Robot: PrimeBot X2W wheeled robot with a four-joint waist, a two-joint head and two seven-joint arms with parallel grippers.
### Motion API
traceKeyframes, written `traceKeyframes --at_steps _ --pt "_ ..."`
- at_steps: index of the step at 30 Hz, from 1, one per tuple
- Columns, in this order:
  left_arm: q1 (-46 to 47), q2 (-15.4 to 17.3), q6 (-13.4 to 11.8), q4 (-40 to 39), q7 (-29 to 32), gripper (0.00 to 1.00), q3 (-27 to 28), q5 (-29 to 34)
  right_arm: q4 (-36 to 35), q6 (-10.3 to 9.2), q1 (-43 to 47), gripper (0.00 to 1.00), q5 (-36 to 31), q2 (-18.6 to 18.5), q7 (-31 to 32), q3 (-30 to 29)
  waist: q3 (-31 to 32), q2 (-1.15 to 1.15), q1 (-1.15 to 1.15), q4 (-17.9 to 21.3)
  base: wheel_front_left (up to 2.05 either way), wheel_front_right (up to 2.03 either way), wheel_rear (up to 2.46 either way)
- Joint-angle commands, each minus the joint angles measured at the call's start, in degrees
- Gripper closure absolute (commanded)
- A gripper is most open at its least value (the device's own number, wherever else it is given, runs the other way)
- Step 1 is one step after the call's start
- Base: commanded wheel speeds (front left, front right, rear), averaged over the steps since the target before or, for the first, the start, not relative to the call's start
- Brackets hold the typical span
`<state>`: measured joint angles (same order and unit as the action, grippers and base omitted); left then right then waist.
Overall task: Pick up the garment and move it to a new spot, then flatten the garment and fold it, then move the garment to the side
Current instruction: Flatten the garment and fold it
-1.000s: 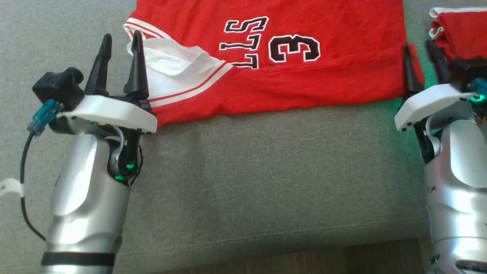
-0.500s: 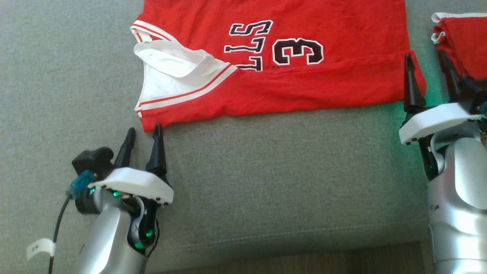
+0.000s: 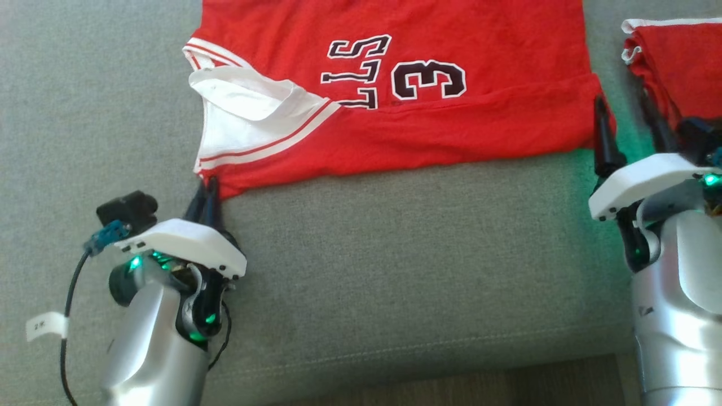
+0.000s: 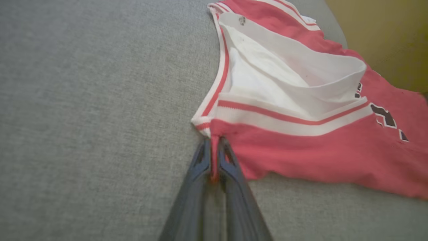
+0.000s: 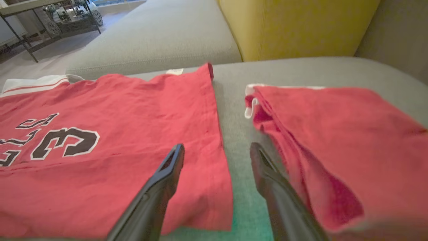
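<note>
The garment [image 3: 423,129] is a red jersey with white trim and black lettering, lying flat on the grey sofa cushion [image 3: 395,270]. My left gripper [image 3: 207,183] sits at its near left corner by the white neckline. In the left wrist view the left gripper [image 4: 214,142] is shut on a pinch of the garment's [image 4: 317,150] red hem. My right gripper [image 3: 620,101] stands open at the near right corner. Seen from the right wrist, the right gripper [image 5: 217,147] straddles the garment's [image 5: 100,150] right edge, with one finger over the cloth.
A second red folded garment [image 3: 677,62] lies close on the right, just beside my right gripper's outer finger [image 5: 281,187]. A yellow cushion [image 5: 294,26] stands at the back. The sofa's front edge and wooden floor [image 3: 451,389] lie near me. A metal table [image 5: 50,16] stands far off.
My left gripper pulled back from the neckline to the garment's near left corner and shut on the hem. My right gripper opened wider and stayed at the right corner.
</note>
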<state>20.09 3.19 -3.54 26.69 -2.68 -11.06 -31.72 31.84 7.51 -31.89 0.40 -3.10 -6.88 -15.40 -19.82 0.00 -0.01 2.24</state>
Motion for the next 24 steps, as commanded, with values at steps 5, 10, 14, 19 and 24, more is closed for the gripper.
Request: traceKeyframes --at_steps 5,10,14,19,24 --pt "-0.7 0.6 2.0 -0.9 0.9 1.0 0.9 -1.4 1.3 -0.02 0.2 0.0 3.3 0.2 3.8 0.7 0.9 0.0 0.01 -0.2 0.0 0.0 0.0" --pt "-1.1 1.2 2.3 -2.5 -1.4 1.0 1.0 -1.0 5.8 -0.02 -0.7 0.0 3.1 0.2 7.4 -0.2 1.8 0.0 0.01 -1.3 0.0 0.0 0.0" --pt "-1.5 1.8 2.0 -3.8 -2.6 1.0 1.1 -0.5 8.6 -0.02 -1.7 0.0 2.7 0.2 10.0 0.1 1.9 0.0 0.01 -1.5 0.0 0.0 0.0" --pt "-1.7 1.9 1.8 -4.5 -3.3 1.0 0.6 -0.1 11.3 -0.02 -2.6 1.0 0.7 0.2 12.1 -0.3 2.1 0.0 0.01 -2.2 0.0 0.0 0.0" --pt "-2.4 2.9 1.8 -6.0 -4.2 1.0 0.3 0.7 10.1 -0.02 -1.0 1.0 0.4 0.2 12.8 -1.0 2.7 0.0 0.01 -2.6 0.0 0.0 0.0"
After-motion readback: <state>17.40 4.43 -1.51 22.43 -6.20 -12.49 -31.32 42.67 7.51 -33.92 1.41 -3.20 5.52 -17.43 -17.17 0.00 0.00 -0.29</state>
